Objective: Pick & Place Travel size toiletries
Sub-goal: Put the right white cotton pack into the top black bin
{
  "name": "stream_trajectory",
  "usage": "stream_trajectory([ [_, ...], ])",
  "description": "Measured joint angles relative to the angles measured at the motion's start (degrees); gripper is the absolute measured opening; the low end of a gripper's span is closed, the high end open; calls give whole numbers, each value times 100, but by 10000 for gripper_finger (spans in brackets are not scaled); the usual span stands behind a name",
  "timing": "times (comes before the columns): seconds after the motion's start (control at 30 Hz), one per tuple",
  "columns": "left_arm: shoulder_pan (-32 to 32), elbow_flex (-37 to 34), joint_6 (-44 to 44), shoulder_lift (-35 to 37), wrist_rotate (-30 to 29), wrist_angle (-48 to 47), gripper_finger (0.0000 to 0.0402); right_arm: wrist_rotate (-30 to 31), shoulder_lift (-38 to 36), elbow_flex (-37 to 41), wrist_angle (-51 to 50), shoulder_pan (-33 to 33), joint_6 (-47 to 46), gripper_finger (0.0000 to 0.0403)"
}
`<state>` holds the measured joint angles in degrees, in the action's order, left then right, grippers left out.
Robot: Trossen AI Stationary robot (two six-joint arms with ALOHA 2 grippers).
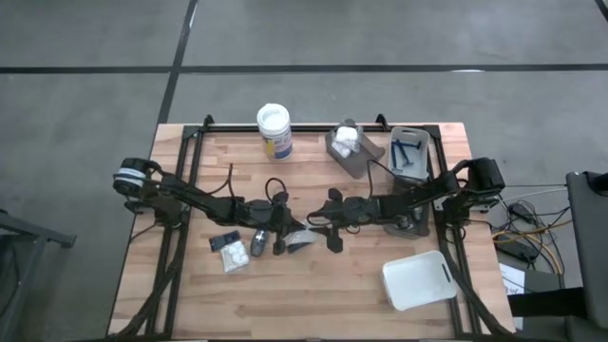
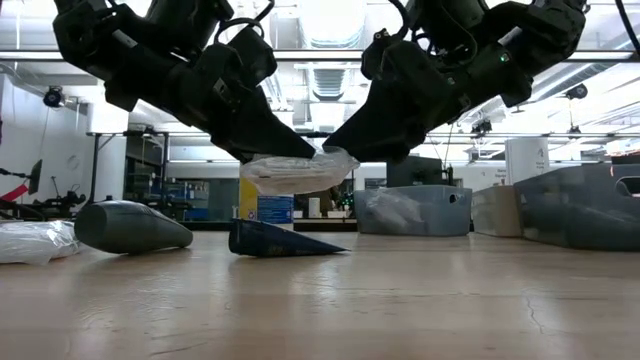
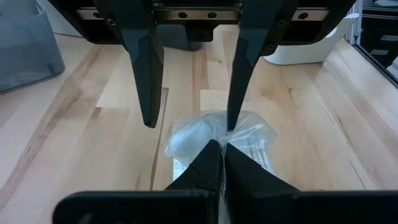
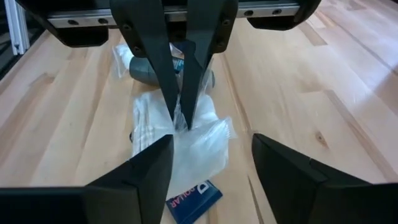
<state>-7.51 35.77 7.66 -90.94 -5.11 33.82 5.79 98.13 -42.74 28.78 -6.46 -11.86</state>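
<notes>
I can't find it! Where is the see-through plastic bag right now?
In the low view, the clear bag hangs above the table's middle, pinched by the shut left gripper, with the open right gripper beside it and a dark blue packet lying underneath.

Clear packet [image 4: 199,146] (white inside), dark pincer [image 3: 217,158].

White lettering is being shown on a blue packet [image 4: 194,200] under the clear bag. Only "OLLAR" is being made out.
</notes>
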Motion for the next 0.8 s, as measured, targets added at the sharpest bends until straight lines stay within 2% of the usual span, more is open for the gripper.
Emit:
stream_trajectory([
  [0.17, 0, 0, -6, 0, -41, 2, 12, 0, 0, 0, -3, 0, 81, 227],
  [0.27, 0, 2, -10, 0, -56, 1, 12, -3, 0, 0, -5, -2, 274, 210],
  [0.37, 2, 13, -33, 0, -98, 4, 12, -16, 0, 0, -34, -2, 289, 173],
  [0.67, 4, 17, -260, 0, -215, 19, 12, -23, 0, 0, -99, -2, 308, 23],
  [0.8, 4, 17, -413, 0, -223, 20, 12, -23, 0, 0, -103, -2, 348, 14],
])
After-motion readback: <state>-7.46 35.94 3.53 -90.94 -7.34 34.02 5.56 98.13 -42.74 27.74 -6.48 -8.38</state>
